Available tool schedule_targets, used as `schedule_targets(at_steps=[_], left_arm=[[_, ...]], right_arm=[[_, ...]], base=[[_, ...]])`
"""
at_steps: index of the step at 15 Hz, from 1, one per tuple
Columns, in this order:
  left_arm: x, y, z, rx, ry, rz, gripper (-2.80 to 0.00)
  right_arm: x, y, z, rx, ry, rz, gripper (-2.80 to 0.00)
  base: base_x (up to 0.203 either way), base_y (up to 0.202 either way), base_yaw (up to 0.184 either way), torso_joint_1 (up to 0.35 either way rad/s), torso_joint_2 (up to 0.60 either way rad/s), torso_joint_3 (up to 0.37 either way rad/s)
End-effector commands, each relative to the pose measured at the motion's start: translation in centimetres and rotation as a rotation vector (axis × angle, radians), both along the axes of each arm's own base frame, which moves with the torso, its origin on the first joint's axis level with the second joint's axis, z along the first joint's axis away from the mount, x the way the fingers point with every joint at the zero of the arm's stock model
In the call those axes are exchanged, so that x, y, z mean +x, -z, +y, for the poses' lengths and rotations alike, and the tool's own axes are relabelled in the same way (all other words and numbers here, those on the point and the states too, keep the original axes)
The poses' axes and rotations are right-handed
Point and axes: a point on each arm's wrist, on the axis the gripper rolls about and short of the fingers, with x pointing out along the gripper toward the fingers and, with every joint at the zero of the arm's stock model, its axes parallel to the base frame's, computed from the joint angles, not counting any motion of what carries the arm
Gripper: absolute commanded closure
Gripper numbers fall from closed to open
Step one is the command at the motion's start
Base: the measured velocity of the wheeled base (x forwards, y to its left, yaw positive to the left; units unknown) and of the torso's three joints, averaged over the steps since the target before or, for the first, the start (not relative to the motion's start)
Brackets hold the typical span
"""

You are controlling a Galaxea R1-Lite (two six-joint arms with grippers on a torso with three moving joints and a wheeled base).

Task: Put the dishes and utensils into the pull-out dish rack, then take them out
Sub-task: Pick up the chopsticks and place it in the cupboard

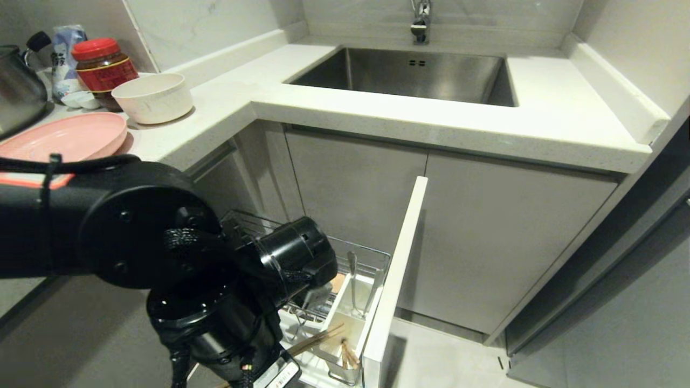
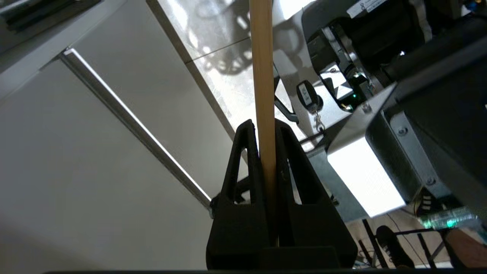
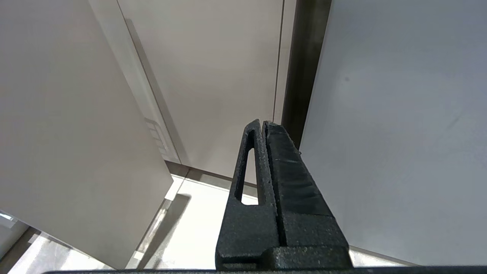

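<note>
My left gripper (image 2: 262,123) is shut on the light wooden chopsticks (image 2: 261,68), whose shaft runs straight out between its fingers. In the head view the left arm hides that gripper, and the chopsticks (image 1: 318,339) stick out low over the pull-out dish rack (image 1: 396,258). The rack stands open under the counter. A slim metal utensil (image 1: 352,280) stands in its white cutlery box (image 1: 345,310). The pink plate (image 1: 64,137) and the cream bowl (image 1: 153,97) sit on the counter at the left. My right gripper (image 3: 263,123) is shut and empty, parked beside a cabinet panel.
A steel sink (image 1: 409,75) with a tap is set in the counter straight ahead. A red-lidded jar (image 1: 102,64) and a dark pot (image 1: 16,91) stand behind the plate. Closed cabinet doors (image 1: 485,237) flank the rack's white front panel.
</note>
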Motion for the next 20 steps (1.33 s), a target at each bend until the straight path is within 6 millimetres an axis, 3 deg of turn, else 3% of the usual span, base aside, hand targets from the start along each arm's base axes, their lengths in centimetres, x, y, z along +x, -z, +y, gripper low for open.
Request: schedule_targets(at_steps=[1,13,20], left_arm=[[1.1,1.8,-0.8,0.048,-0.015,0.04,0.0],[4.6,5.8,-2.7,0.014,-0.055,0.148,0.0],[5.2,6.1,-3.0,-0.01,-0.063,0.177,0.0]], right_arm=[[0.2,0.7,0.0,0.0,0.0,0.026,0.0],[0.2,0.7,0.0,0.0,0.0,0.026,0.0],[0.2,0.7,0.0,0.0,0.0,0.026,0.0]], base=[[0.0,0.0,0.0,0.0,0.0,0.0],[0.0,0.0,0.0,0.0,0.0,0.0],[0.0,0.0,0.0,0.0,0.0,0.0]])
